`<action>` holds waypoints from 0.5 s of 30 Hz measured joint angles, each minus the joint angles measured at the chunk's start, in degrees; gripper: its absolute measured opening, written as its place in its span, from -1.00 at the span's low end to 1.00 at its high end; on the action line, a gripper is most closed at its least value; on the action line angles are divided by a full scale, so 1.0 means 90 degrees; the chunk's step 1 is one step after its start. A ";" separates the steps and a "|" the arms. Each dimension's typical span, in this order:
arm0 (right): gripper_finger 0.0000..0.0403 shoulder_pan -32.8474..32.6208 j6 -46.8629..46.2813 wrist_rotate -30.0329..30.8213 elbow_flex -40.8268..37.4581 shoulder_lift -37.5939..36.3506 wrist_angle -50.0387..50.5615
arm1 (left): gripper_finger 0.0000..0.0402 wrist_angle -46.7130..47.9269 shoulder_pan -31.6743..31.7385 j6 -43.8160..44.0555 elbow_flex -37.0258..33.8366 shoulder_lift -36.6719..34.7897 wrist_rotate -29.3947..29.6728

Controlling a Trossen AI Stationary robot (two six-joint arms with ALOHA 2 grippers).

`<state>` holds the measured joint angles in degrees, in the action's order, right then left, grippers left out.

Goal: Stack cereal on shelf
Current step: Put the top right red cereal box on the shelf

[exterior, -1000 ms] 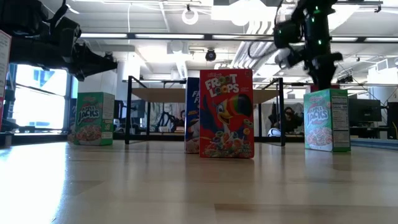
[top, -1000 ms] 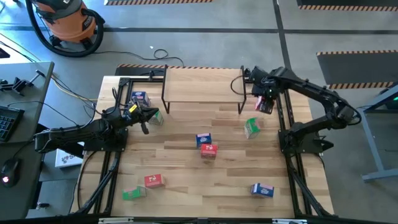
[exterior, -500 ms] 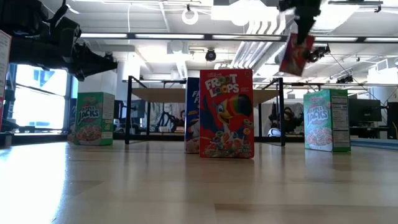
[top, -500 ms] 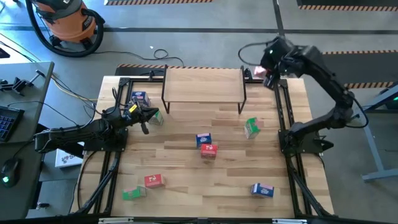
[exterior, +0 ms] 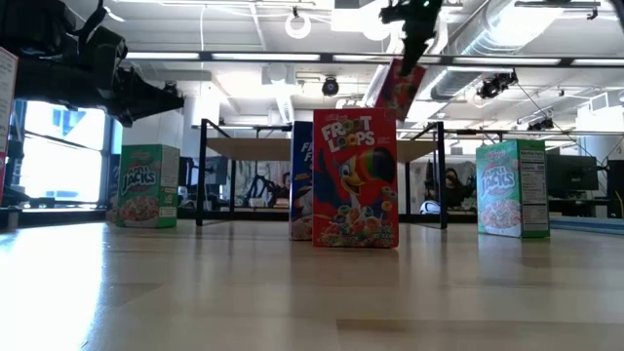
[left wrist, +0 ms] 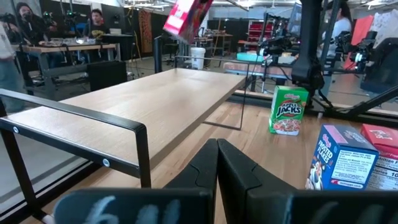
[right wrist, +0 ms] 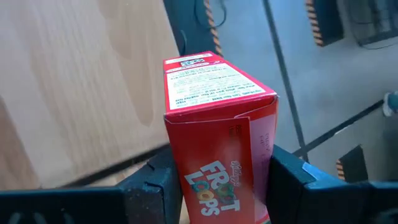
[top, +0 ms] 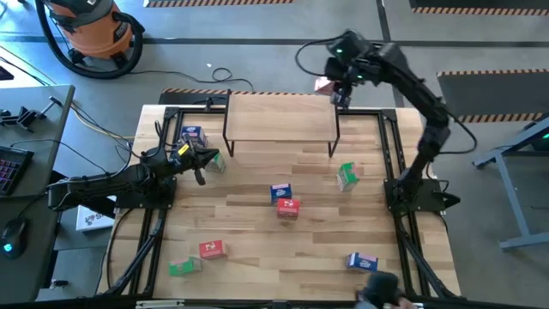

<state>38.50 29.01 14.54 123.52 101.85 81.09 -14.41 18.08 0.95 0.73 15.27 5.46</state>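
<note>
Right claw (top: 337,88) holds red box (top: 325,85) above shelf (top: 280,116).

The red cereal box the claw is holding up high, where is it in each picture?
High view: red cereal box off the shelf's far right corner.
Low view: top centre, above the shelf.
Left wrist view: top, tilted, over the shelf.
Right wrist view: centre, in the right claw, beside the shelf.
Shared landmark: the shelf.
</note>
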 joint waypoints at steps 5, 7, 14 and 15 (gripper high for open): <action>-0.26 -0.0033 0.0048 -0.0183 0.0436 0.0694 0.0217 | -1.00 0.0001 -0.0001 -0.0011 0.0000 0.0000 -0.0112; -0.26 -0.0040 0.0042 -0.0206 0.0503 0.0868 0.0341 | -1.00 0.0002 0.0000 -0.0013 0.0000 0.0000 -0.0132; -0.26 -0.0047 -0.0080 -0.0234 0.0521 0.1067 0.0615 | -1.00 0.0002 -0.0001 -0.0015 0.0000 0.0000 -0.0147; -0.26 -0.0074 -0.0114 -0.0202 0.0520 0.1069 0.0620 | -1.00 0.0003 -0.0001 -0.0015 0.0000 0.0000 -0.0149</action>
<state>37.83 27.98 12.72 128.20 111.47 86.67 -14.38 18.07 0.82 0.73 15.27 4.12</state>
